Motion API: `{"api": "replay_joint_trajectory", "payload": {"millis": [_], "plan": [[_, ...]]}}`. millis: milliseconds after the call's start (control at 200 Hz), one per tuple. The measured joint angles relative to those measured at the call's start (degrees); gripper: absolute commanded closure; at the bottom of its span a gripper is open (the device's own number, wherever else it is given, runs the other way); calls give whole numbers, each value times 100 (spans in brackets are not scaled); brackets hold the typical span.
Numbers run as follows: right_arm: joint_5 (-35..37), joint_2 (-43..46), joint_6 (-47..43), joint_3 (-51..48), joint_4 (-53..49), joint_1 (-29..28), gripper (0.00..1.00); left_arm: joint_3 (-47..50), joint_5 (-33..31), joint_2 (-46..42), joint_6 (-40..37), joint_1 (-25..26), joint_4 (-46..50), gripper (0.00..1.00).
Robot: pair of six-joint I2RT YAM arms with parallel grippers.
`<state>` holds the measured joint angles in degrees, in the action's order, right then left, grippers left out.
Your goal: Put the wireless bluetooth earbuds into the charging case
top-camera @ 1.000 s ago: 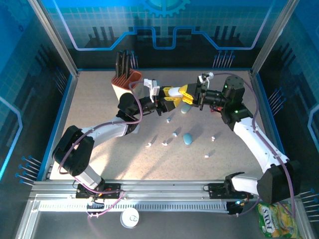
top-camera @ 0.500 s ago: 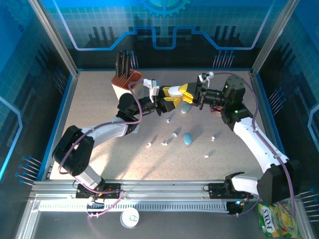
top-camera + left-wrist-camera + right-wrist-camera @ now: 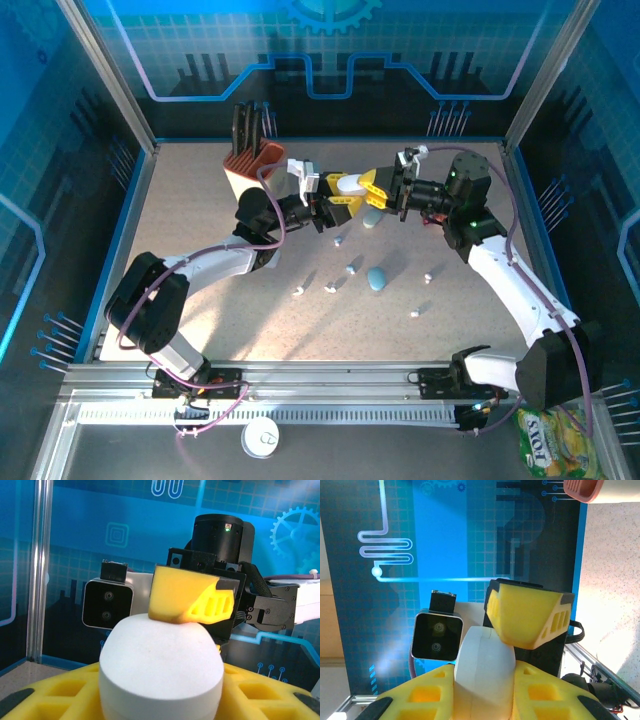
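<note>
Over the 12 o'clock half of the table [image 3: 190, 230], the right end effector [image 3: 372, 187] is clenched on the white charging case [image 3: 351, 183]. The left end effector [image 3: 340, 198] straddles the same case, though I cannot tell whether it grips. The earbuds [image 3: 330, 289] lie scattered at 6 o'clock from it, among two blue cases [image 3: 377, 279].

white case [image 3: 481, 652], pinched by right gripper [image 3: 482, 669]

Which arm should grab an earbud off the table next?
Probably the right. The right gripper is shut on the white case and can pass it over, while the left gripper, also at the case, can then hold it steady.
</note>
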<state>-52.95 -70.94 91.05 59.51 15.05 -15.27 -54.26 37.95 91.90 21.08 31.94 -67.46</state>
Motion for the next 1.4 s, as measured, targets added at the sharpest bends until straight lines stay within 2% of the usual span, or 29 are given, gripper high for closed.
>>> {"api": "replay_joint_trajectory", "payload": {"millis": [170,330,480,625,680,745,850,925,1030,1196,1401], "plan": [[2,0,-2,0,0,-11,93,11,4,0,7,-4,-22,65],[2,0,2,0,2,-11,89,15,4,0,24,-7,-37,66],[9,2,-111,0,-57,-11,55,42,2,0,24,-7,-37,67],[197,122,-802,57,-811,96,25,68,11,-2,24,-7,-42,67],[219,186,-1231,101,-1139,201,19,118,48,-4,26,-15,-37,66],[240,249,-1873,205,-1650,358,17,199,122,-4,90,-42,-31,66],[409,269,-3407,632,-2887,527,17,293,313,-4,264,-127,-11,66],[761,275,-4614,1023,-3773,474,16,361,356,-13,345,-192,13,66],[1392,411,-5875,1189,-4347,190,16,496,356,-57,439,-254,33,67],[2076,516,-6832,1193,-4610,-369,16,649,363,-192,448,-254,118,67],[2649,343,-7211,1252,-4697,-739,18,675,409,-282,448,-254,162,67]]}}
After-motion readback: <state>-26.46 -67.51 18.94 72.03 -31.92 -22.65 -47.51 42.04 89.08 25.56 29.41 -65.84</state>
